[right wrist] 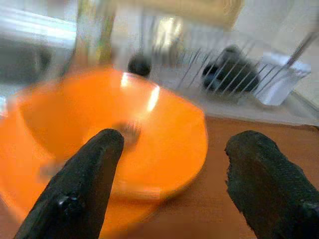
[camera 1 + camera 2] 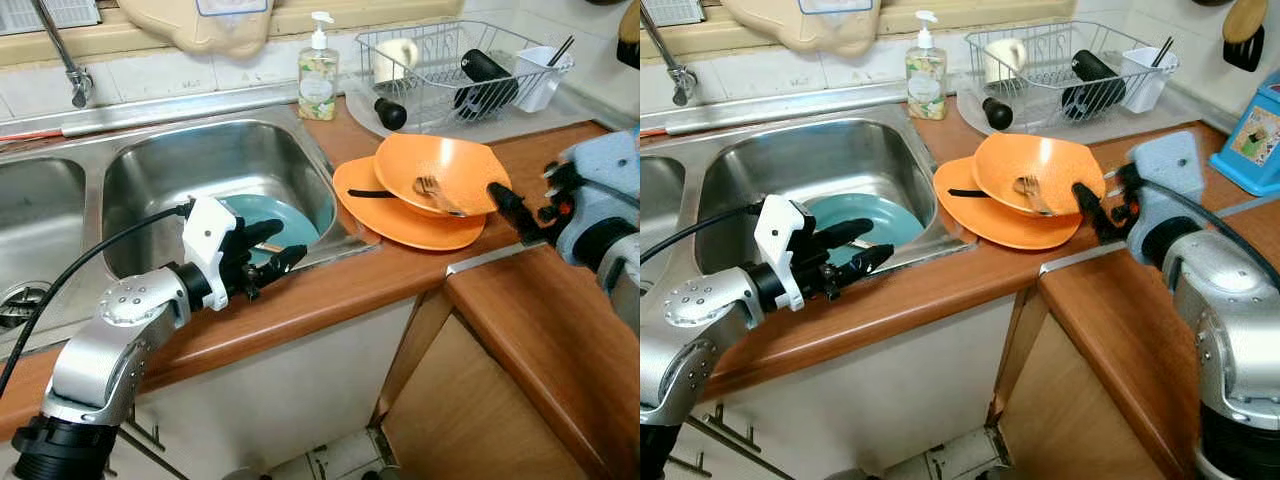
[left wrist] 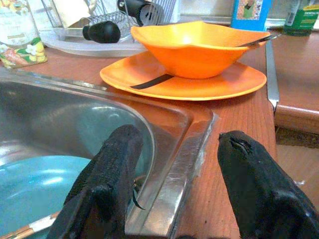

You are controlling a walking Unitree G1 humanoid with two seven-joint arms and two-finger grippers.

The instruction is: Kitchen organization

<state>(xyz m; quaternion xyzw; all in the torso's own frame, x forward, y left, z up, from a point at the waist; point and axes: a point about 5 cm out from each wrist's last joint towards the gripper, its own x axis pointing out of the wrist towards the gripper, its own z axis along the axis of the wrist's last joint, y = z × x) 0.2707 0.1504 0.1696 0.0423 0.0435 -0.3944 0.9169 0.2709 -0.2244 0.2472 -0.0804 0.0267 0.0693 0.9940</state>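
An orange bowl [image 2: 440, 172] with a fork [image 2: 432, 190] inside rests on an orange plate [image 2: 400, 225] on the wooden counter, right of the sink. A black utensil [image 2: 372, 193] lies on that plate under the bowl. A teal plate [image 2: 290, 225] lies in the sink basin [image 2: 190, 170]. My left gripper [image 2: 280, 245] is open, hovering over the sink's front right rim with one finger above the teal plate. My right gripper [image 2: 505, 200] is open at the bowl's right rim; in the right wrist view its fingers [image 1: 84, 184] point at the bowl [image 1: 119, 134].
A dish rack [image 2: 450, 60] with a cup, dark bottles and a white utensil holder stands at the back right. A soap bottle [image 2: 318, 75] is behind the sink, and a faucet [image 2: 65, 60] at back left. A blue box [image 2: 1255, 140] sits far right. The counter turns a corner near me.
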